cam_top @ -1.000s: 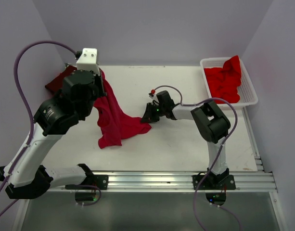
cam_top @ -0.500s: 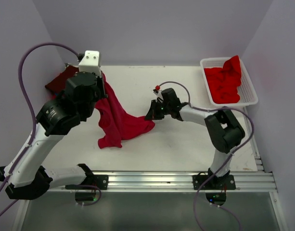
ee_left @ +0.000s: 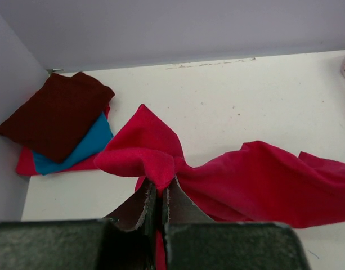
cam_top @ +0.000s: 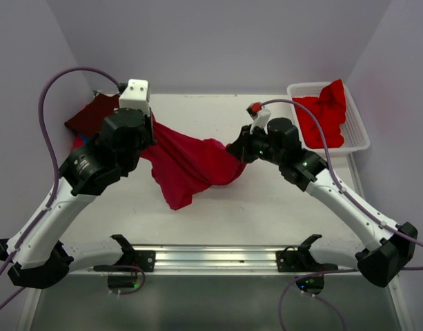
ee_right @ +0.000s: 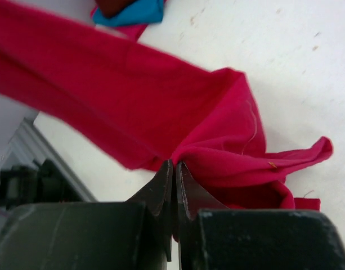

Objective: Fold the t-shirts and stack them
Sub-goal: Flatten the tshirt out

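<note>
Crimson-pink t-shirt (cam_top: 194, 162), seemingly airborne, spans left claw (ee_left: 160, 190) to right claw (ee_right: 173, 167).

Both arms (cam_top: 49, 221) show white links, black joints and purple cables (cam_top: 42, 110), the left gripper (ee_left: 159, 183) and right gripper (ee_right: 174, 164) dark grey.

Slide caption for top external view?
Left end effector and right end effector stretch a crimson t-shirt between them over the table.

Five t-shirts (cam_top: 194, 162), one basket (cam_top: 333, 149), two arms (cam_top: 56, 214)
</note>
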You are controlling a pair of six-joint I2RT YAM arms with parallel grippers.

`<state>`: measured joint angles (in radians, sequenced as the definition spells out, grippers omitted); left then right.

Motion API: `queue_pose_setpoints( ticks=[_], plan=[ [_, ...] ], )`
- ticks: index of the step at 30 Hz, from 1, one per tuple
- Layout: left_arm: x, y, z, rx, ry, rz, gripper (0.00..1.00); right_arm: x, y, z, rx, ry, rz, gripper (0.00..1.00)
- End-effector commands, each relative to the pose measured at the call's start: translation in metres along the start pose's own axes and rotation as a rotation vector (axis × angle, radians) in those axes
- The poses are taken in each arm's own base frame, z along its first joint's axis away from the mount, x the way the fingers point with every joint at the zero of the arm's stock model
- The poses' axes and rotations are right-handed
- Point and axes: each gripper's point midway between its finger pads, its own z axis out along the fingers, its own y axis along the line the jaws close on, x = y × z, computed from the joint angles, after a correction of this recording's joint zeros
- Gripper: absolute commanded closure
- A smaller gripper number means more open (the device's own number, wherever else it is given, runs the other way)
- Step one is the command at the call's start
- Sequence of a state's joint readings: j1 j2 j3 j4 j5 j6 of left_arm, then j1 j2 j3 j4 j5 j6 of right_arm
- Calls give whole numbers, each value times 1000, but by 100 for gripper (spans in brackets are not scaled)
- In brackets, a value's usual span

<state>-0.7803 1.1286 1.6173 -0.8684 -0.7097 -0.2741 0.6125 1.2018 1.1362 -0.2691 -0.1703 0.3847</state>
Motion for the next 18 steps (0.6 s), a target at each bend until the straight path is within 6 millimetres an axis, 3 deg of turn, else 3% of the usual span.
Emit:
queue_pose_setpoints(
  ticks=[1, 5, 6, 7, 9, 10, 11, 16, 18],
  plan=[
    [-17, -1, -2, 8, -68, -68, 100, 79, 7, -23, -3, 286, -2, 100],
    [-16, -2, -1, 8, -68, -63, 100, 162, 5, -48, 41, 567, 71, 97],
    [-15, -3, 0, 7, -65, -60, 100, 184, 0, -57, 82, 637, 85, 88],
    [-16, -3, 0, 8, -68, -62, 100, 193, 7, -64, 78, 658, 56, 51],
    [-14, -4, 1, 9, -65, -59, 100, 194, -7, -70, 182, 631, 35, 39],
    [-15, -5, 2, 12, -66, -61, 100, 189, -11, -71, 209, 603, 30, 20],
    [-14, -6, 2, 14, -65, -60, 100, 180, -12, -72, 224, 562, 27, 12],
    [-13, -10, 4, 26, -58, -60, 100, 142, -48, -58, 450, 401, -49, 5],
    [-15, -10, 3, 30, -60, -66, 100, 144, -62, -41, 507, 395, -64, 7]
  ],
)
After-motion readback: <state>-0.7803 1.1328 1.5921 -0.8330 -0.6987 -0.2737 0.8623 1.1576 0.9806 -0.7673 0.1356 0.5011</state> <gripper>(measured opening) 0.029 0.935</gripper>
